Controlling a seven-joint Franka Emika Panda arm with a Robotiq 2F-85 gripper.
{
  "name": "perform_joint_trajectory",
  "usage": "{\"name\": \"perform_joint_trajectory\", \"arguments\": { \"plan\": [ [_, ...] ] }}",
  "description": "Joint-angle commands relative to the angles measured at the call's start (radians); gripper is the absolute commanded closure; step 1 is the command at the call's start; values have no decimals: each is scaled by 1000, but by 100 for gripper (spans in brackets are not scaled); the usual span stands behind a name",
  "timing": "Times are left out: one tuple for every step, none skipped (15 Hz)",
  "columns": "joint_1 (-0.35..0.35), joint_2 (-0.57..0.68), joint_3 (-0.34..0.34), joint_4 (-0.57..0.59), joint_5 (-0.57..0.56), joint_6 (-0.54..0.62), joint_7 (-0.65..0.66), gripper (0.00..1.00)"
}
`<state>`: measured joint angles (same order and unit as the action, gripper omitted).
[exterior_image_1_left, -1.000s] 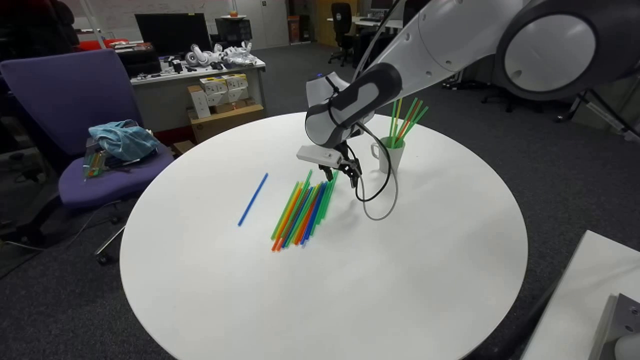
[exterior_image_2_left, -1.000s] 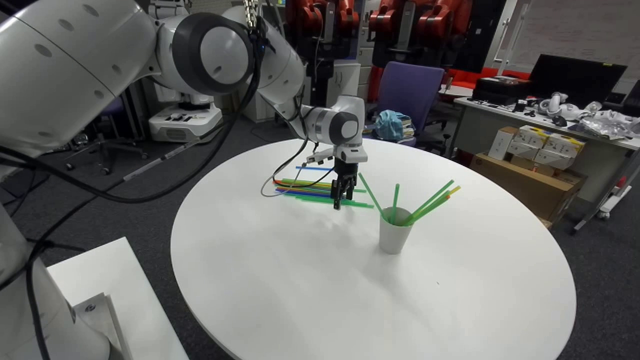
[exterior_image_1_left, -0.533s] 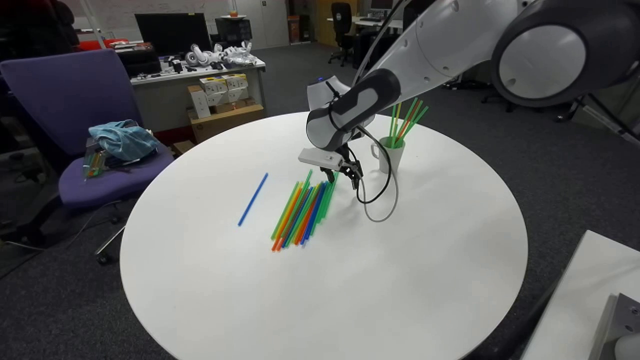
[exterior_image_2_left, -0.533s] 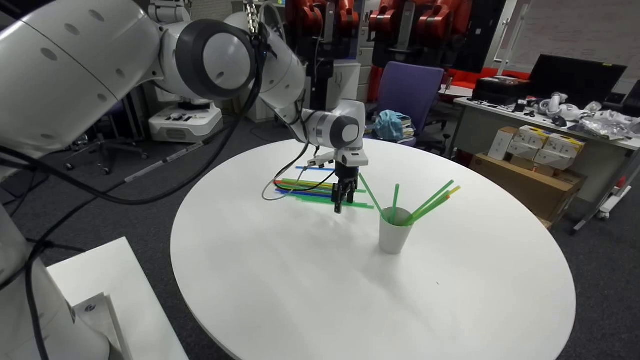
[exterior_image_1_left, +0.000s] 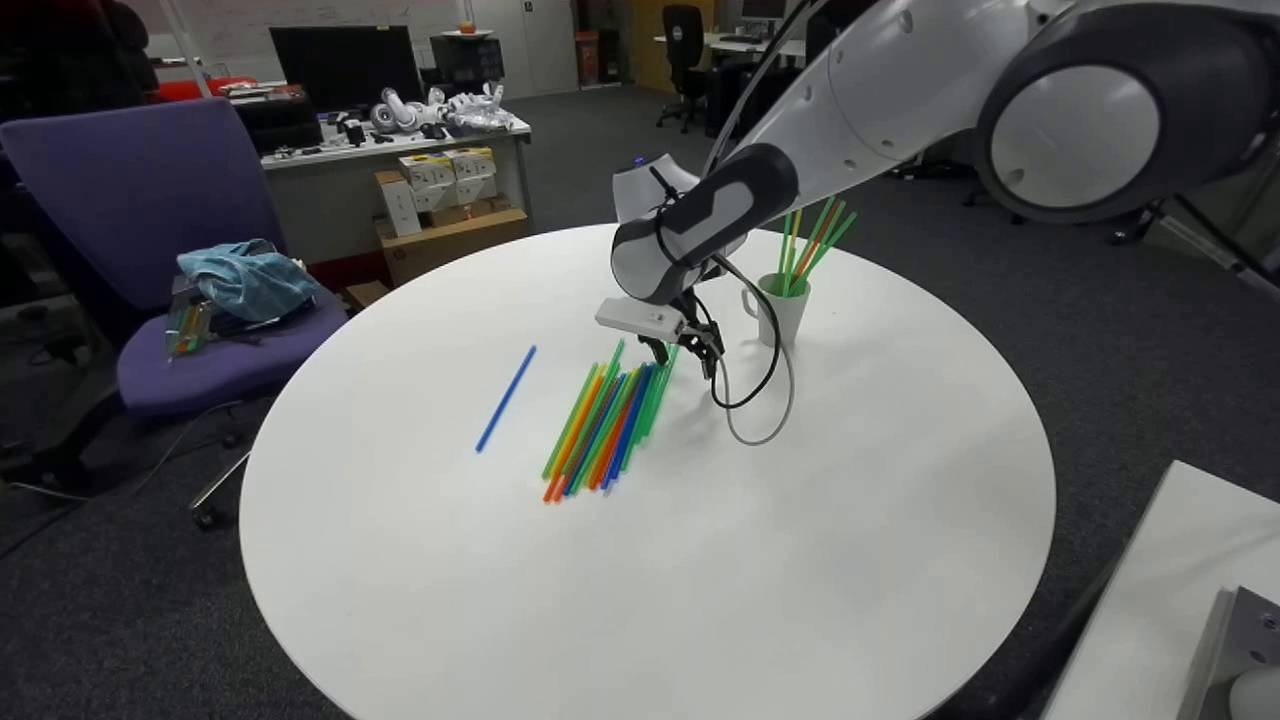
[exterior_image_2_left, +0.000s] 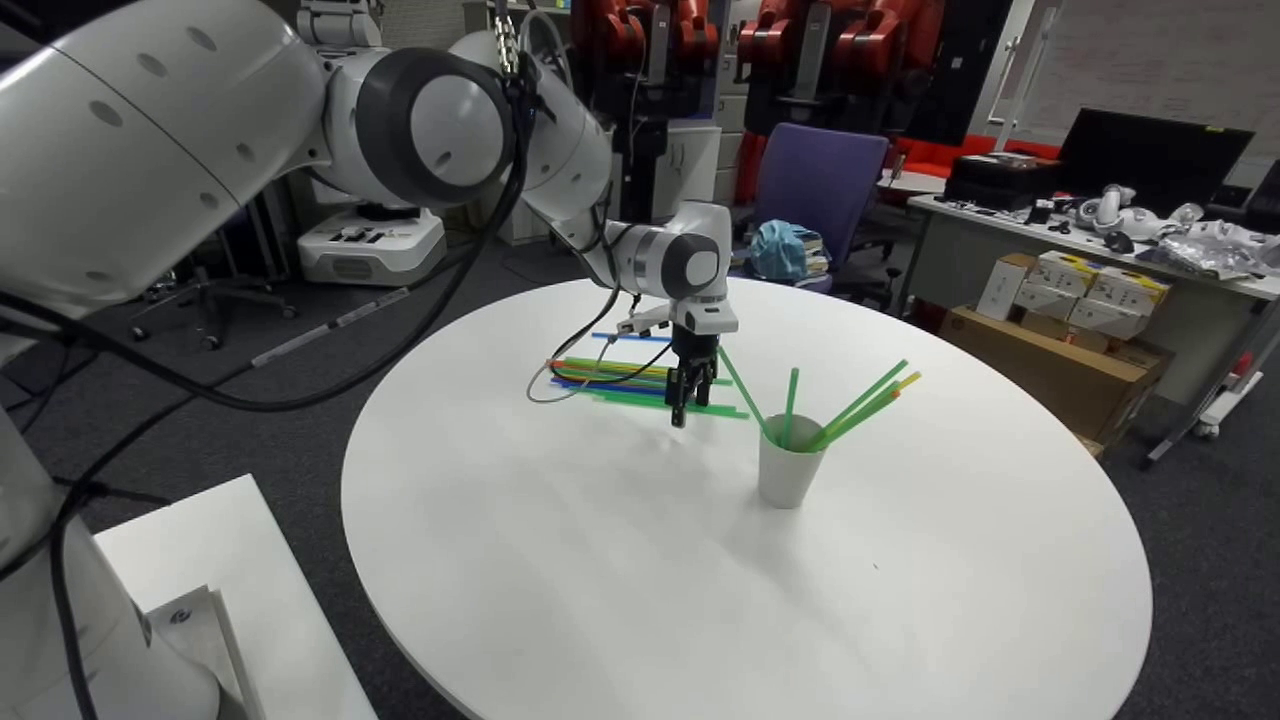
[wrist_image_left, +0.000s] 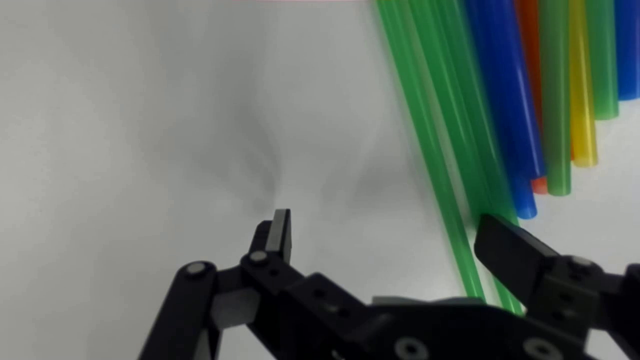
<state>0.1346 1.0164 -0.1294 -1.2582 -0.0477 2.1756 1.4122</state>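
Observation:
My gripper (wrist_image_left: 385, 220) stands open, jaws wide apart, low over the table at one end of a row of coloured straws (exterior_image_1_left: 600, 430). In the wrist view the outermost green straw (wrist_image_left: 427, 135) passes between the fingers, nearer the right one. The right fingertip (wrist_image_left: 515, 250) overlaps the neighbouring green straws; whether it touches them I cannot tell. Nothing is gripped. Blue, orange and yellow straws lie further right. A white mug (exterior_image_2_left: 787, 475) holding several upright straws (exterior_image_2_left: 860, 405) stands near the gripper in both exterior views. One blue straw (exterior_image_1_left: 506, 398) lies apart.
A grey and black cable loop (exterior_image_1_left: 765, 410) hangs from the wrist close to the table and the mug. Everything lies on a round white table (exterior_image_1_left: 640, 600). A purple chair (exterior_image_1_left: 150, 200) stands close to its edge, with a desk and boxes (exterior_image_1_left: 450, 180) behind.
The gripper has sunk slightly towards the table and then nearly stopped, its jaws staying open. The straws and mug have not moved.

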Motion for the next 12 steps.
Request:
{"name": "perform_joint_trajectory", "arguments": {
  "plan": [
    [23,11,-26,12,-17,-9,24,18],
    [24,12,-27,14,-16,-13,24,26],
    [25,13,-29,16,-16,-15,26,34],
    [25,13,-28,17,-13,-17,29,42],
    [25,13,-28,18,-11,-18,34,51],
    [23,13,-27,19,-10,-20,38,58],
    [22,14,-26,20,-8,-22,43,65],
    [21,14,-27,21,-8,-24,49,73],
    [19,13,-26,23,-7,-31,53,80],
    [18,11,-26,24,-7,-35,56,88],
    [18,8,-26,24,-6,-38,59,95],
    [16,7,-26,25,-6,-39,62,100]
  ]
}}
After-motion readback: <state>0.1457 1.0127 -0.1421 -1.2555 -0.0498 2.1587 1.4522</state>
